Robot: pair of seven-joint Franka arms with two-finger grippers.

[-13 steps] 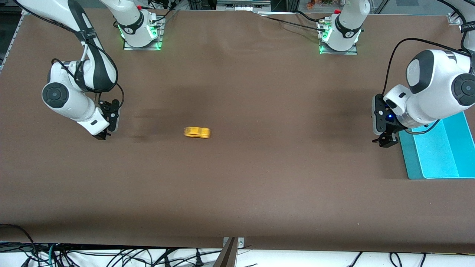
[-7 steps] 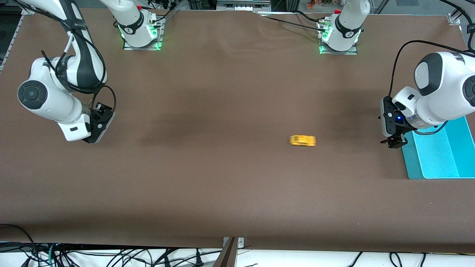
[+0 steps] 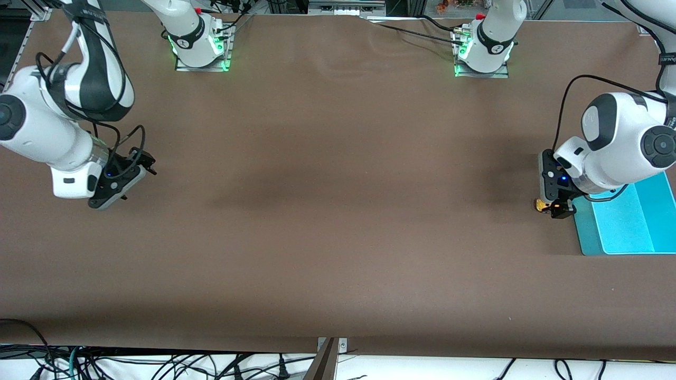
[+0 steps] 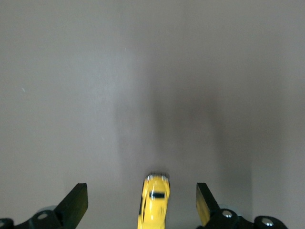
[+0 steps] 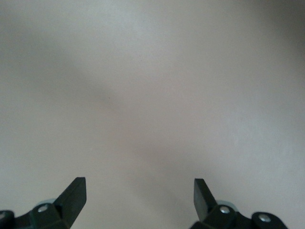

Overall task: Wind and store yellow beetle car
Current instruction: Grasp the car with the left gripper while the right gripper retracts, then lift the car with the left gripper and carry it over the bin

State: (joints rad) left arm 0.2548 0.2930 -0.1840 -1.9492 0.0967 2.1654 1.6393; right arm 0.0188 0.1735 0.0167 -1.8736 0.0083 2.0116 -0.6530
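Observation:
The yellow beetle car (image 3: 540,205) sits on the brown table at the left arm's end, mostly hidden under the left gripper in the front view. In the left wrist view the car (image 4: 155,200) lies on the table below the two fingers, touching neither. My left gripper (image 3: 554,208) (image 4: 140,188) is open and well above the table, right beside the teal bin. My right gripper (image 3: 108,200) (image 5: 138,183) is open and empty over bare table at the right arm's end.
A teal bin (image 3: 581,232) stands at the left arm's end of the table, just beside the left gripper and the car. The two arm bases (image 3: 200,47) (image 3: 483,53) stand along the table edge farthest from the front camera.
The car has rolled from the table's middle to the left arm's end and now lies below the left gripper's fingers. The right arm has drawn back toward its end.

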